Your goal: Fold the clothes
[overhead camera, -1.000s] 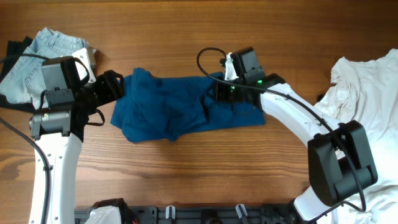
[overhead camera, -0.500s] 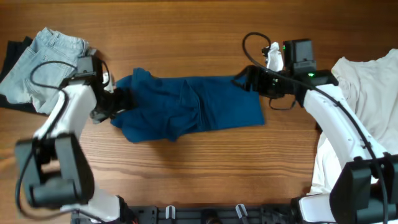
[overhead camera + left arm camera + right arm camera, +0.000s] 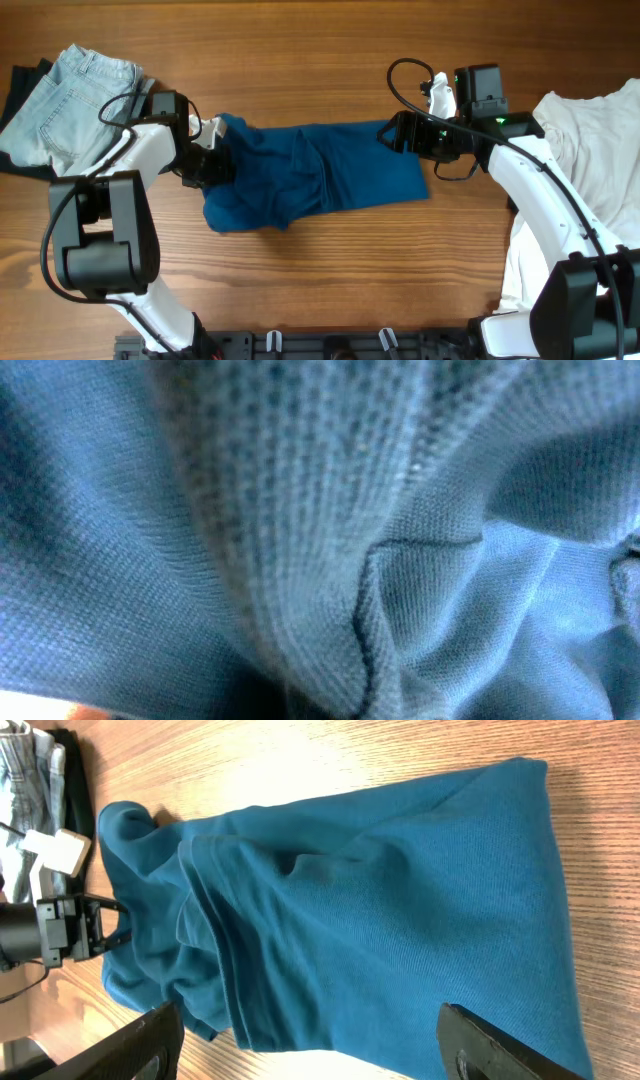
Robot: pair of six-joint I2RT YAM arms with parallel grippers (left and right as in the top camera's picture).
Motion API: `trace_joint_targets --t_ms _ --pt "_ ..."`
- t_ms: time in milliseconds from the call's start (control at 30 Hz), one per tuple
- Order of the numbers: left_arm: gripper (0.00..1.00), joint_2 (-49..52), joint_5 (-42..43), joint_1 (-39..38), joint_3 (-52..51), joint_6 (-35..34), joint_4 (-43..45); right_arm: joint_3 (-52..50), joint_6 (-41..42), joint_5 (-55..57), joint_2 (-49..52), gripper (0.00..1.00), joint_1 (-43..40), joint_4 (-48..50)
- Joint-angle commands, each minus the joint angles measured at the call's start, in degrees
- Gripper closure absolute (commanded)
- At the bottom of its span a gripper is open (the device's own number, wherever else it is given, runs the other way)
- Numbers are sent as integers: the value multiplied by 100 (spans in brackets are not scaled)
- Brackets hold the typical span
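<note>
Overhead: shirt (image 3: 320, 175) looks soft, limp, bunched on desk (image 3: 320, 50). Grasp hems, not folds. Right pincer (image 3: 390, 133) spread wide; left pincer (image 3: 208, 162) buried in cloth, nearly closed.

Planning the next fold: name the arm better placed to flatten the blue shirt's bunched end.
Left. The left gripper sits at the bunched end of the blue shirt; the right gripper is open at the smoother end.

1. The shirt (image 3: 380, 910) is lying along the table (image 3: 300, 760), bunching at its left end.
2. The right gripper (image 3: 315, 1045) is hovering at its right end, fingers wide apart.
3. The left gripper (image 3: 105, 925) is touching the bunched end.
</note>
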Motion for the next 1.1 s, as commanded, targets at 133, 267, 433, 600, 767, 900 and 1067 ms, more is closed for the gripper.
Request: trace_joint_targets --t_ms 133,267,433,600,767,900,1067 --pt "0 125 -225 393 -122 -52 -485 59 -116 61 -129 19 9 -9" --pt "0 125 -164 966 -122 -52 -599 59 -114 61 -129 19 9 -9" --pt "0 133 658 1292 -122 212 -511 59 -114 61 -129 19 9 -4" --pt "0 155 999 1084 -155 562 -461 59 -111 61 -129 19 9 4" --pt "26 374 101 11 -339 -59 120 59 -109 61 -129 18 9 -2" --pt "96 280 -796 -76 -225 -848 -321 59 -114 61 -129 16 9 -103" --pt "96 -837 -1497 669 2350 -1128 -2527 59 -111 61 -129 15 9 -92"
